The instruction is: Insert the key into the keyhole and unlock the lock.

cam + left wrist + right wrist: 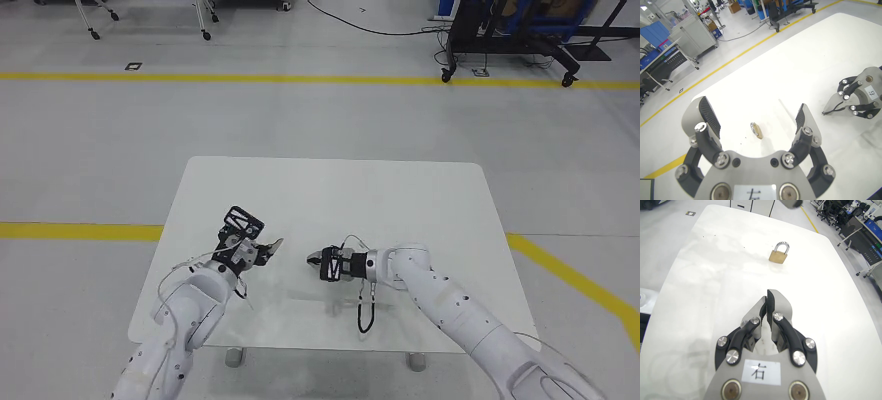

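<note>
White tabletop (430, 200) carries the brass padlock (779, 255), its shackle closed and nothing gripping it. Your left gripper (753, 103) hangs over the padlock with fingers spread wide. Your right gripper (767, 293) sits near the padlock, pads pressed together, and you cannot tell whether a key is pinched there. Close the left crookedly and the small padlock may skid or tip, hiding the keyhole.

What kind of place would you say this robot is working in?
Probably an industrial lab or workshop: yellow lines mark the grey floor, an aluminium-framed cabinet stands nearby, and office chairs stand beyond the white table.
</note>
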You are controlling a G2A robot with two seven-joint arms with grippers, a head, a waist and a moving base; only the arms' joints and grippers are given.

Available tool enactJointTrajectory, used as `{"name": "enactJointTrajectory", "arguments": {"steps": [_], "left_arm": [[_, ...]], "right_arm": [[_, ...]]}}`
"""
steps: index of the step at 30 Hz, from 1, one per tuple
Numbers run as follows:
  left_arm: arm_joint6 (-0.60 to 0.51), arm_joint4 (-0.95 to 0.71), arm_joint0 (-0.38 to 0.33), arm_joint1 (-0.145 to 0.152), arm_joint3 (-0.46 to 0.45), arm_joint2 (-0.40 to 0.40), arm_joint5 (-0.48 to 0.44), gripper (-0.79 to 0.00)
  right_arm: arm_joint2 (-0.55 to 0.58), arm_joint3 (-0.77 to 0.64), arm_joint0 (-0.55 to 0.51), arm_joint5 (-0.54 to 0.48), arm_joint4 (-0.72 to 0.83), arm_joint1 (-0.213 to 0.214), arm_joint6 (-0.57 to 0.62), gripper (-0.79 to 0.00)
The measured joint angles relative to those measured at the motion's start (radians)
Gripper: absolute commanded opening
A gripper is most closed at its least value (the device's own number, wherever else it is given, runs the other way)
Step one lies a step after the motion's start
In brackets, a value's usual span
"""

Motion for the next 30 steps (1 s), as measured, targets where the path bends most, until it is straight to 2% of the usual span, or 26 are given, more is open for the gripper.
{"name": "enactJointTrajectory", "arguments": {"steps": [9, 16, 22, 30], "left_arm": [[-0.142, 0.062, -0.188, -0.036, 0.158, 0.185, 0.001, 0.0], [-0.196, 0.111, -0.262, -0.063, 0.256, 0.286, 0.026, 0.0], [-0.206, 0.069, -0.317, -0.083, 0.338, 0.321, 0.027, 0.0], [-0.188, 0.08, -0.346, -0.096, 0.377, 0.324, 0.069, 0.0]], "right_arm": [[0.015, 0.016, 0.003, -0.006, -0.031, 0.014, -0.098, -0.785], [0.028, 0.035, 0.002, -0.027, -0.047, 0.028, -0.194, -0.785], [0.05, 0.067, 0.002, -0.025, -0.02, 0.036, -0.275, -0.785], [0.071, 0.117, 0.0, -0.03, 0.032, 0.041, -0.361, -0.785]]}}
